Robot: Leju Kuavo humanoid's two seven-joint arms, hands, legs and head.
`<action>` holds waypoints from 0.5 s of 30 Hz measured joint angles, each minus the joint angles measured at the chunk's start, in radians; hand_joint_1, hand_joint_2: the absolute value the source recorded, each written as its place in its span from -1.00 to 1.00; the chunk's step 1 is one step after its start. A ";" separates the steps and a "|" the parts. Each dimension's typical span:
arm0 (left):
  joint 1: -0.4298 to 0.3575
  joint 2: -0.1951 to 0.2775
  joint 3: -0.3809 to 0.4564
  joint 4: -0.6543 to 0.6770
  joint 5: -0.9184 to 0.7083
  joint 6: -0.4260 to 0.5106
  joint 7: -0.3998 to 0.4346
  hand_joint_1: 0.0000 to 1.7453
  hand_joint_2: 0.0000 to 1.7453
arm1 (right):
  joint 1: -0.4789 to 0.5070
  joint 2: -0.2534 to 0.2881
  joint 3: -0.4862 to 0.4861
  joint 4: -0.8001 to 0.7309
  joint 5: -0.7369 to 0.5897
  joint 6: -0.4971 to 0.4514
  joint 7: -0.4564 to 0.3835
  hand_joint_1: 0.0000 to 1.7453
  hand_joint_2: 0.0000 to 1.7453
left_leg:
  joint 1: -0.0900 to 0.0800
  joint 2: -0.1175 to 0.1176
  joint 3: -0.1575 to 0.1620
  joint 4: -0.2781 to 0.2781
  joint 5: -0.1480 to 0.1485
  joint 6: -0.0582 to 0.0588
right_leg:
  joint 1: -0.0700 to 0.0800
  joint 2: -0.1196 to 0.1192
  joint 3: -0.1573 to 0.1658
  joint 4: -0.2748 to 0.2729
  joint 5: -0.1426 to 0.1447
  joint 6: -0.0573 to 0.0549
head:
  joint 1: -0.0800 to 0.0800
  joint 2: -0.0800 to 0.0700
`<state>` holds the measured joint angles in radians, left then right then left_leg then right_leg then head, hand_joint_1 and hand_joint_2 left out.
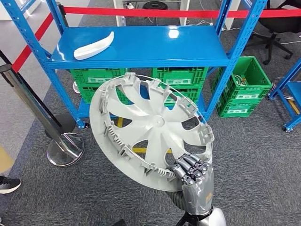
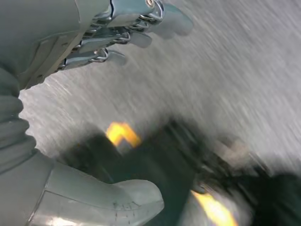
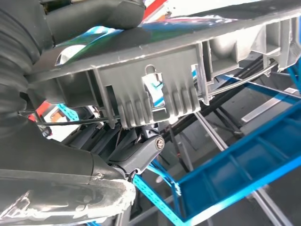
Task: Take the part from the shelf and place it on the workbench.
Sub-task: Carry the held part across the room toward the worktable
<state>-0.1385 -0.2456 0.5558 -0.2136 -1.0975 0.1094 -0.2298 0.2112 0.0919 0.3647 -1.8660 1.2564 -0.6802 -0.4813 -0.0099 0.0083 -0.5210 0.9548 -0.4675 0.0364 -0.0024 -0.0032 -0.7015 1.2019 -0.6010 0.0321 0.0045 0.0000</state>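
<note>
While no brand, label or writing can be read anywhere, the things themselves are plain enough; at the left stands a chrome post base on the grey carpet, and on the blue shelf lies a white curved part near its left end; green crates sit under and right of the shelf; in front of it, off the shelf and tilted, is the grey wheel cover, gripped at its lower right rim by the right hand, fingers curled over the edge; the right wrist view shows the rim's ribbed underside resting on those fingers; the left hand hangs with thumb and fingers apart, holding nothing, over blurred floor.
</note>
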 joint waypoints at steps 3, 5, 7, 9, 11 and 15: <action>-0.018 -0.033 -0.026 0.000 -0.011 -0.006 0.021 -1.00 1.00 | -0.005 0.000 0.005 0.004 0.010 0.000 0.007 1.00 1.00 | 0.002 0.005 -0.058 0.009 0.039 -0.006 | -0.005 0.000 0.034 0.081 0.035 0.010 | 0.000 0.000; -0.027 -0.038 -0.037 -0.001 -0.013 -0.020 0.027 -1.00 1.00 | -0.006 0.000 0.004 0.004 0.019 0.000 0.013 1.00 1.00 | 0.002 0.005 -0.093 0.020 0.062 -0.014 | -0.013 0.001 0.132 -0.014 0.079 0.016 | 0.000 0.000; -0.035 -0.044 -0.048 -0.002 -0.015 -0.030 0.027 -1.00 1.00 | -0.007 0.000 0.005 0.003 0.027 0.000 0.017 1.00 1.00 | 0.000 0.002 -0.115 0.032 0.083 -0.023 | -0.015 0.004 0.247 -0.167 0.050 0.013 | 0.001 0.000; -0.037 -0.048 -0.054 -0.003 -0.016 -0.034 0.028 -1.00 1.00 | -0.007 0.000 0.005 0.002 0.031 0.000 0.018 1.00 1.00 | 0.001 0.001 -0.131 0.034 0.109 -0.033 | -0.010 0.006 0.278 -0.239 0.029 0.000 | 0.002 0.000; -0.037 -0.048 -0.056 -0.003 -0.016 -0.038 0.029 -1.00 1.00 | -0.007 0.000 0.005 0.002 0.034 0.000 0.020 1.00 1.00 | 0.005 -0.001 -0.146 0.035 0.108 -0.045 | -0.009 0.002 0.248 -0.234 0.048 -0.019 | 0.002 0.000; -0.038 -0.047 -0.064 -0.003 -0.018 -0.053 0.036 -1.00 1.00 | -0.005 0.000 0.005 0.000 0.049 0.000 0.038 1.00 1.00 | 0.011 -0.003 -0.181 0.217 -0.089 -0.066 | -0.006 -0.004 0.190 -0.225 0.102 -0.047 | -0.004 0.000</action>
<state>-0.1761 -0.2926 0.4914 -0.2170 -1.1159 0.0563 -0.1942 0.2060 0.0923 0.3702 -1.8656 1.3056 -0.6802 -0.4437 0.0011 0.0051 -0.7024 1.1719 -0.5566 -0.0291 -0.0080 -0.0067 -0.5112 0.9765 -0.4986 -0.0148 0.0001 0.0000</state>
